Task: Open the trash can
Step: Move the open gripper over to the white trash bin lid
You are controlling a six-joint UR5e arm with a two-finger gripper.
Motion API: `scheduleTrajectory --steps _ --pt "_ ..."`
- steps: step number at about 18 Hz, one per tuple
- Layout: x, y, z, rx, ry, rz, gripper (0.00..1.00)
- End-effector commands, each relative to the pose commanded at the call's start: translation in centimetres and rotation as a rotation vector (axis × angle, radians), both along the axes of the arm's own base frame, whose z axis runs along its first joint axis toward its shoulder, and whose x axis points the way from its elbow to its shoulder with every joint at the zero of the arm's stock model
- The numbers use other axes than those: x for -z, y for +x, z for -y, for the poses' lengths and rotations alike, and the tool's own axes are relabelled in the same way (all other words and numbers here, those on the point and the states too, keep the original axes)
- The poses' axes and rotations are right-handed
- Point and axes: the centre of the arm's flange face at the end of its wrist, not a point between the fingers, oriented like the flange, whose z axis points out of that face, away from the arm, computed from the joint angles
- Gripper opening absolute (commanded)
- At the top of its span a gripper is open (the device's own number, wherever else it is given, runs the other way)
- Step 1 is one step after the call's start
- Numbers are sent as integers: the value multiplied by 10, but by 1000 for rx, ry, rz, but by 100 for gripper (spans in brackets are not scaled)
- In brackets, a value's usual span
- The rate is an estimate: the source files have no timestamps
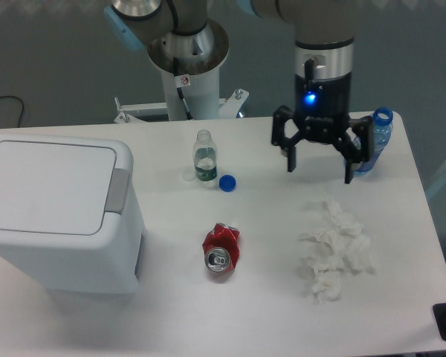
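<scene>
White trash can (56, 212) sits lid-down far to the left of your gripper (320, 163), which hangs spread and empty-handed.

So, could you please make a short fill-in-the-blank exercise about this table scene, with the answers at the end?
1. The lid of the trash can is ____.
2. The gripper hangs with its fingers ____, holding nothing.
3. The loose cap beside the small bottle is ____ in colour.
4. The crushed soda can is ____ in colour.

Missing words: closed; open; blue; red
</scene>
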Motion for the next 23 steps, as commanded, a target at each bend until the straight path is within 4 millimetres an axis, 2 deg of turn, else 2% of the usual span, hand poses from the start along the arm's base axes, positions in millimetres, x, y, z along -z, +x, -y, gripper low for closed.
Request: scheduleTrajectory --steps 3,6,9,11,15,23 --pt "-2 20 -14 -36 26 40 100" --pt "3 56 -31 -130 65 130 100" --pt "-6 77 -41 -166 101 168 100" --pt "-9 84 -44 -199 120 191 100" --pt "-10 111 -61 -214 145 247 100" --pt "-2 145 -85 -172 131 275 100"
